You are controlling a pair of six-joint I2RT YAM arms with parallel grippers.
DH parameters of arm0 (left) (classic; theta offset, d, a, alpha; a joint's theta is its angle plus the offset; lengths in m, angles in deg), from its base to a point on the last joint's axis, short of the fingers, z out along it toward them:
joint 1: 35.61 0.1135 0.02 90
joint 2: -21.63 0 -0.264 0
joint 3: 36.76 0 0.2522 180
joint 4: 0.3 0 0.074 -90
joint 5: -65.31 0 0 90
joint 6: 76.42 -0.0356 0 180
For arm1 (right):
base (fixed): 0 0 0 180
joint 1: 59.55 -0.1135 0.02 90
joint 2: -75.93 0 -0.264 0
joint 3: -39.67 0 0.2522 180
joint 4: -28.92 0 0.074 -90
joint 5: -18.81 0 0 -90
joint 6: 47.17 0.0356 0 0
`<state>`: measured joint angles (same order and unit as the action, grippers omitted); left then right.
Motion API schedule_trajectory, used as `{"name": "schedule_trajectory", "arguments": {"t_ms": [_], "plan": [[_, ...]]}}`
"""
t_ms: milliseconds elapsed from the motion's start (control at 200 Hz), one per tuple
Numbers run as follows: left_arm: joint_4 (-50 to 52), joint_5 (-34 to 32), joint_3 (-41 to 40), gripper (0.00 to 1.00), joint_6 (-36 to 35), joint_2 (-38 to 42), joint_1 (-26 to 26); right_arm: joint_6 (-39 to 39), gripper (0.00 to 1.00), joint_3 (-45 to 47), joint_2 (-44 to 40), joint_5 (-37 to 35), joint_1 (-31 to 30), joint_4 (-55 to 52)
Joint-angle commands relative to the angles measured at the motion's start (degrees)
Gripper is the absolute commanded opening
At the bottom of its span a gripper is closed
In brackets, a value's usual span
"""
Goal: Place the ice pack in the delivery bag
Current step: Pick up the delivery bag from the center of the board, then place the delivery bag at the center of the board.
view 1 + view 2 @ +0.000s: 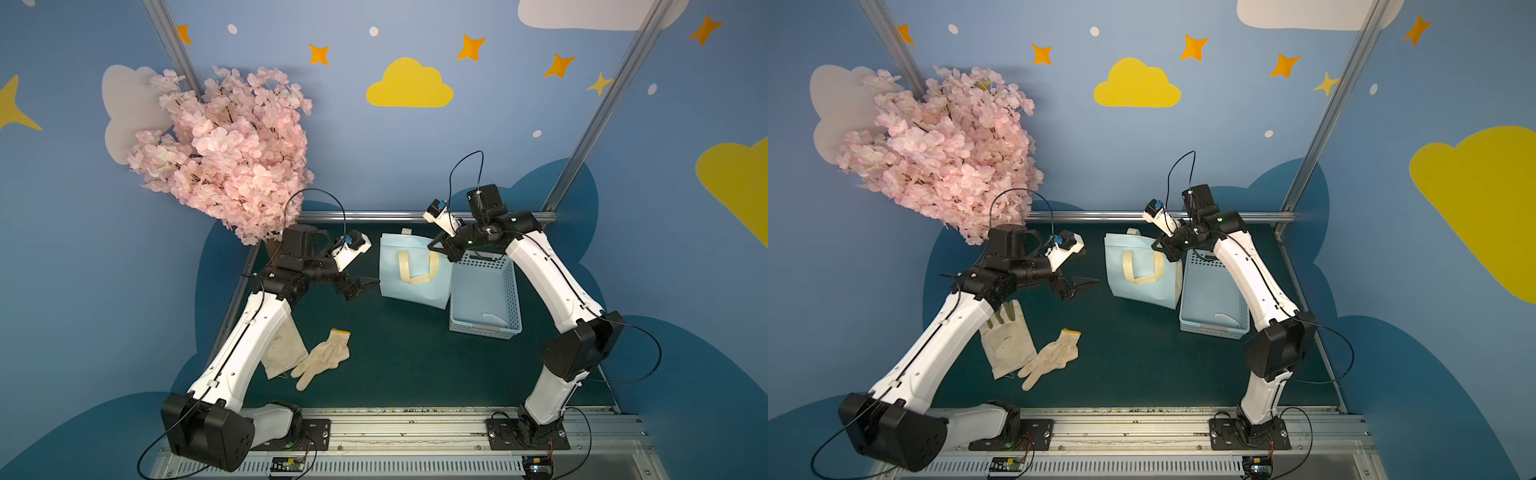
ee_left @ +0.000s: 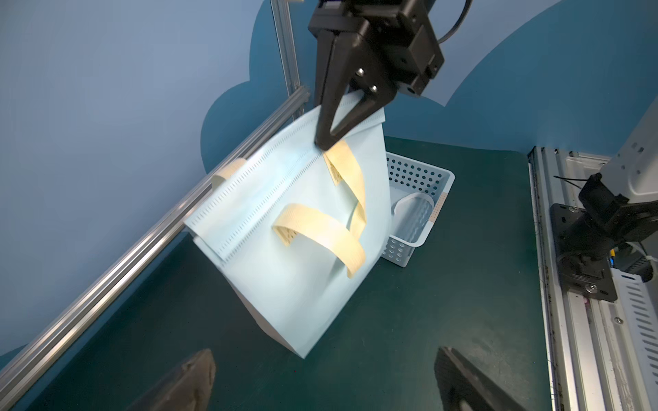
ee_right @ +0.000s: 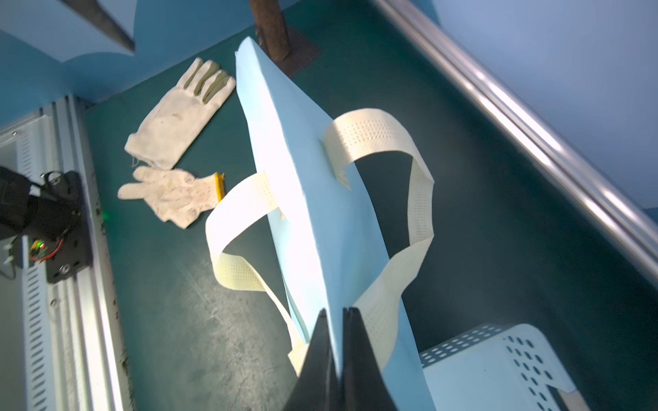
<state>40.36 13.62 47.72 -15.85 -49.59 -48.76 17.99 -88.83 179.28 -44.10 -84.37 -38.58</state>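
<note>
**Operator:** What has hold of the bag?

**Describer:** Your right gripper (image 3: 334,312) is pinched tight on the top edge of the delivery bag (image 1: 415,274), near one corner. The bag is a light blue tote with cream strap handles (image 2: 320,224), one hanging loose on each face. It leans over on the dark green table (image 1: 395,365). Its mouth is pressed flat, so you cannot see inside it.

**Operator:** And my left side?

**Describer:** Your left gripper (image 1: 365,287) hovers near the bag's opposite side. Its jaws are spread wide, holding nothing and touching nothing.

**Operator:** Where is the ice pack?

**Describer:** The ice pack (image 2: 413,217) lies in the basket (image 1: 515,291), which is light blue plastic with holes in its walls. The basket stands just beside the bag, on your right arm's side. The pack is pale and flat, and it sits at the end of the basket nearer the arms' bases. It is all you can see the basket holding.

**Operator:** What else is on the table?

**Describer:** A cloth glove (image 1: 1007,336) and a knit glove (image 1: 1054,357), both off-white, lie by your left arm, well apart from both containers
</note>
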Motion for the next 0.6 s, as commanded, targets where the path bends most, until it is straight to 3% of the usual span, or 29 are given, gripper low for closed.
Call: {"name": "schedule_trajectory", "arguments": {"t_ms": [0,310,365,441,511,596], "plan": [[-2.8,-2.2,-3.8,1.00,3.0,1.9,0.5,3.0,0.00,-6.9,3.0,0.5,1.0,8.2],[-6.4,-4.1,-12.0,1.00,7.9,3.5,0.8,6.1,0.00,-17.8,17.2,0.2,3.8,9.7],[-7.0,-5.4,-12.8,1.00,9.0,3.2,0.8,6.5,0.25,-18.9,18.8,-0.3,4.2,9.7],[-8.1,-7.5,-14.0,1.00,10.8,2.9,0.8,6.5,0.49,-19.6,19.0,-2.3,4.5,9.6],[-9.3,-8.4,-15.3,1.00,12.5,2.8,0.8,6.5,0.69,-19.8,17.3,-4.4,4.7,9.3],[-11.3,-10.4,-16.5,1.00,15.0,2.5,0.8,6.4,0.86,-19.1,13.4,-8.4,4.9,9.1]]}}
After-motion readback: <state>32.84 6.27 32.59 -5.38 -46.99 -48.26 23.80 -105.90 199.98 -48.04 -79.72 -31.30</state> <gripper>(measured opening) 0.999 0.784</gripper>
